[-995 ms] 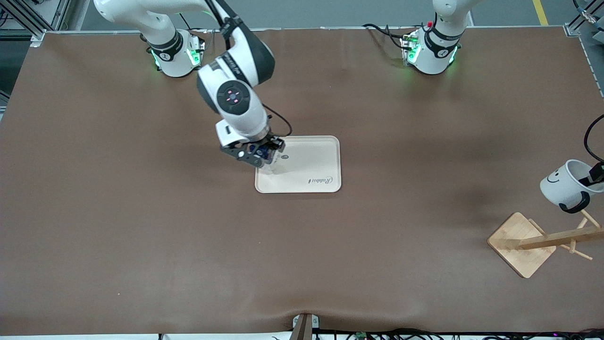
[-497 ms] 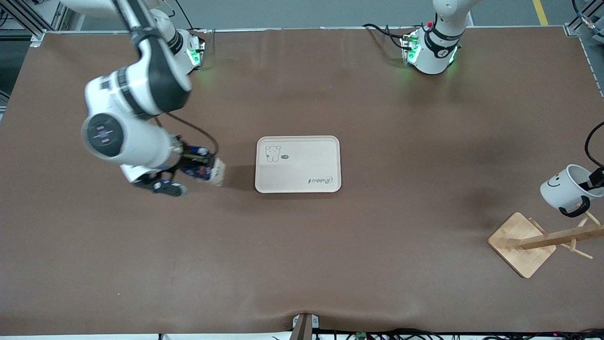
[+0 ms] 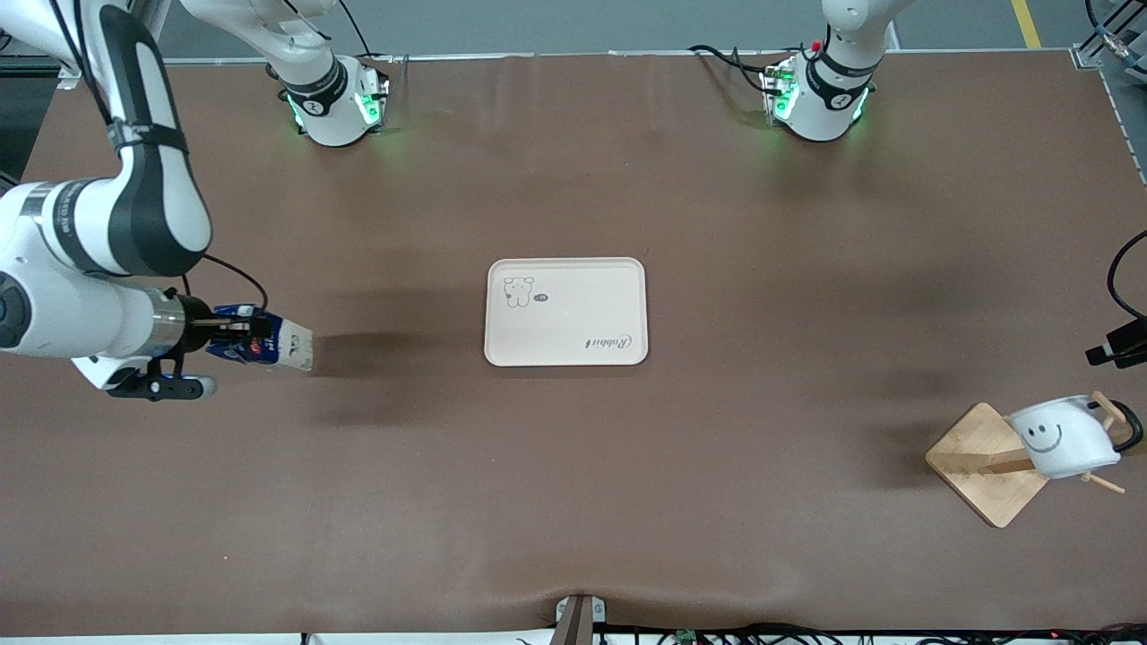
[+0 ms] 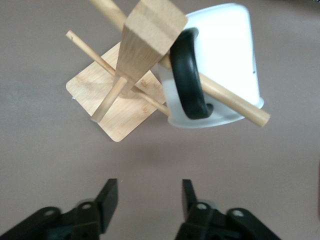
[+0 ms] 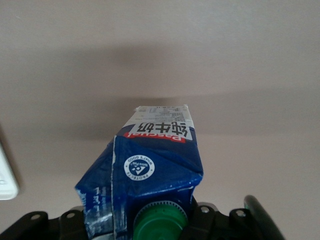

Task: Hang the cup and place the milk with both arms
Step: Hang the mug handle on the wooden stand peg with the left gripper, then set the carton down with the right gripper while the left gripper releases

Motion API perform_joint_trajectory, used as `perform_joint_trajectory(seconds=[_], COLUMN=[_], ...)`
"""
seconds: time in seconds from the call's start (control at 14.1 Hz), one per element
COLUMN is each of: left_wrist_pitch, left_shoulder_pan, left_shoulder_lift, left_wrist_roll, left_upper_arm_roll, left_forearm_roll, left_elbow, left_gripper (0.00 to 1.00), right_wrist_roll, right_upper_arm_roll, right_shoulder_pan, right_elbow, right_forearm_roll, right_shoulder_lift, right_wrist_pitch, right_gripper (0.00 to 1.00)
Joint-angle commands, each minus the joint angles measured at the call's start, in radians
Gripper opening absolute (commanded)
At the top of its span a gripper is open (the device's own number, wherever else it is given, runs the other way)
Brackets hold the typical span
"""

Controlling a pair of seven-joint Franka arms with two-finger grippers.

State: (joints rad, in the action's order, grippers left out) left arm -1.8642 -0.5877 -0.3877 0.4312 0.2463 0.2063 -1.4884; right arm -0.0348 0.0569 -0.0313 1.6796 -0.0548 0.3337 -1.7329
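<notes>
The cup [image 3: 1065, 437], white with a black smiley, hangs by its black handle [image 4: 189, 82] on a peg of the wooden rack [image 3: 977, 459] near the left arm's end of the table. In the left wrist view the cup [image 4: 225, 55] sits on the peg with nothing gripping it. My left gripper [image 4: 148, 196] is open and empty, up in the air just off the rack; it shows at the front view's edge [image 3: 1116, 344]. My right gripper [image 3: 235, 337] is shut on the milk [image 3: 269, 346], holding it upright over the table near the right arm's end. The carton [image 5: 150, 165] and its green cap [image 5: 161, 224] fill the right wrist view.
A beige tray [image 3: 573, 296] with a small printed figure lies at the table's middle, nothing on it; its corner shows in the right wrist view [image 5: 6, 181]. The rack's square base [image 4: 112, 107] stands on the brown table.
The right arm swung the milk from over the tray out toward its end of the table. The left gripper let go of the cup, now hanging on the peg, and drew away.
</notes>
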Motion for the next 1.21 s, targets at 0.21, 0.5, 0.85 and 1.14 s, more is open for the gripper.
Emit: perform_joint_trajectory(seconds=[0.21, 0.5, 0.85, 1.14], left_wrist_pitch=[0.028, 0.086, 0.137, 0.187], left_shoulder_pan=[0.011, 0.011, 0.012, 0.009], left_shoulder_lift=[0.068, 0.122, 0.142, 0.142], left_wrist_roll=[-0.271, -0.549, -0.853, -0.85], left_upper_arm_roll=[0.076, 0.217, 0.408, 0.464], left_forearm_roll=[0.001, -0.148, -0.313, -0.366], left_elbow=[-0.009, -0.016, 0.002, 0.027], left_gripper=[1.0, 1.0, 1.0, 1.0], right_wrist_roll=[-0.206, -0.194, -0.192, -0.201], right_upper_arm_roll=[-0.022, -0.023, -0.025, -0.023], right_shoulder_pan=[0.18, 0.177, 0.18, 0.182], right_elbow=[0.265, 0.393, 0.391, 0.371], right_forearm_roll=[0.012, 0.006, -0.005, -0.007], right_shoulder_lift=[-0.1, -0.145, -0.145, -0.136], right_wrist_pitch=[-0.17, -0.266, -0.258, -0.255], right_gripper=[0.0, 0.0, 0.23, 1.0])
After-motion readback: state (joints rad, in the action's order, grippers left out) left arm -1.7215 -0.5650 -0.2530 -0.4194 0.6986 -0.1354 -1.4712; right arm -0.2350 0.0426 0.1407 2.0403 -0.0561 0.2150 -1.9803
